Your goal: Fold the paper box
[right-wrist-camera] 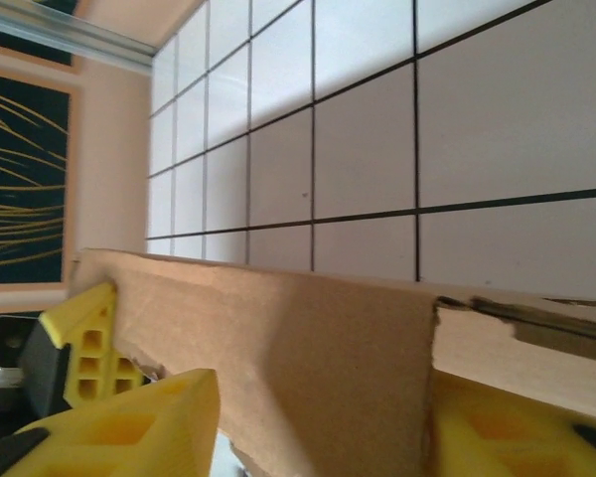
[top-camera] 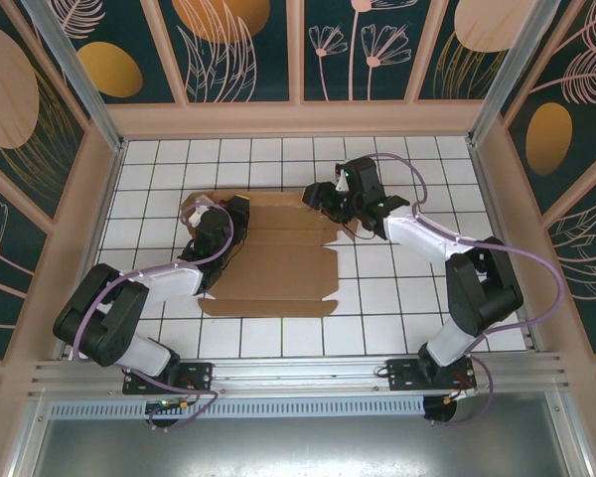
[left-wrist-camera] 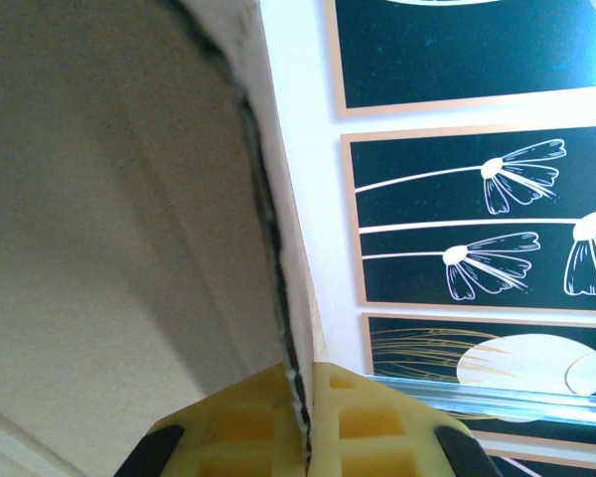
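One item under inspection: the paper box [top-camera: 273, 263], an unfolded brown cardboard sheet lying open on the tiled table [top-camera: 407, 298], just to 9 o'clock of the table's centre. Its broadest span, flap tip to flap tip along the far edge, runs from 9 to 3 o'clock. The main panel looks close to square, so I cannot name a firmer long axis. A narrow flap lies flat along the 6 o'clock edge.

My left gripper [top-camera: 235, 211] sits at the sheet's 10 o'clock corner. In the left wrist view its yellow fingers [left-wrist-camera: 248, 417] are pressed together with only the thin edge of a cardboard flap between them. That flap rises edge-on toward 12 o'clock in the view. Finding: fully closed, pinching the sheet.

My right gripper [top-camera: 323, 199] sits at the sheet's 1 o'clock corner. In the right wrist view its fingers [right-wrist-camera: 129, 427] stand about halfway apart. A cardboard flap stands broadside across the gap, its top edge running 9 to 3 o'clock. I cannot tell whether the pads bear on it. Finding: parted, no grip confirmed.
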{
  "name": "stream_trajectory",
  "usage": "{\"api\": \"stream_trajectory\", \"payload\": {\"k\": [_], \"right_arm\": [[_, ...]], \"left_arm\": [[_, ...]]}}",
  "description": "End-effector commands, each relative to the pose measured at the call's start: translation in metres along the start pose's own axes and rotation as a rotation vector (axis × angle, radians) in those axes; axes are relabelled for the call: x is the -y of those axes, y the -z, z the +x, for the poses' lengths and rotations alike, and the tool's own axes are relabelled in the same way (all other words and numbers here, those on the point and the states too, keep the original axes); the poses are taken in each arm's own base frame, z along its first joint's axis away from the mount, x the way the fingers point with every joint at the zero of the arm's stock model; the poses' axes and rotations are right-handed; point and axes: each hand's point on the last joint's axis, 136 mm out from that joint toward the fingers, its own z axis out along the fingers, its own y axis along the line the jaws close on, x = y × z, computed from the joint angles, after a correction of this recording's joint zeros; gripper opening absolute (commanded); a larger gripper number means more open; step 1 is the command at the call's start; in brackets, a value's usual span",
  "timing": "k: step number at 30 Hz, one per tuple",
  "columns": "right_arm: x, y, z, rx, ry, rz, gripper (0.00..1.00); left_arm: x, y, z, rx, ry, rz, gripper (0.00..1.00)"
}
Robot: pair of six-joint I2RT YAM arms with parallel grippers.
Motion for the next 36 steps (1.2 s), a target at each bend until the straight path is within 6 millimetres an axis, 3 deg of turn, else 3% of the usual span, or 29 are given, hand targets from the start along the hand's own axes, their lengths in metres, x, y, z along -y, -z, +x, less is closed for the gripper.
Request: {"api": "stream_trajectory", "payload": {"k": [1,5,13,15,18,21,27,32,36], "right_arm": [[-0.013,-0.002,-0.002,0.019,-0.008,-0.095,0.46],[-0.001,0.009,-0.006,0.068,0.036,-0.008,0.48],[0.007,0.060,0.000,0.175,0.168,0.075,0.55],[0.010,0.073,0.005,0.204,0.197,0.096,0.52],[0.020,0.085,0.021,0.229,0.245,0.132,0.39],[0.046,0.082,0.040,0.236,0.262,0.232,0.25],[0.090,0.051,0.066,0.177,0.250,0.345,0.22],[0.106,0.031,0.053,0.191,0.260,0.408,0.24],[0.120,0.022,0.034,0.215,0.233,0.431,0.34]], "left_arm": [[-0.036,0.006,0.004,-0.022,-0.058,-0.114,0.01],[-0.039,0.008,0.004,-0.023,-0.070,-0.119,0.00],[-0.044,0.016,0.003,-0.029,-0.101,-0.114,0.00],[-0.043,0.017,0.002,-0.024,-0.107,-0.116,0.00],[-0.038,0.016,0.002,-0.024,-0.112,-0.116,0.00],[-0.035,0.014,0.001,-0.021,-0.116,-0.126,0.00],[-0.032,0.008,0.002,-0.021,-0.145,-0.175,0.00],[-0.031,0.006,0.002,-0.021,-0.144,-0.178,0.00],[-0.034,0.007,0.001,-0.017,-0.146,-0.191,0.00]]}}
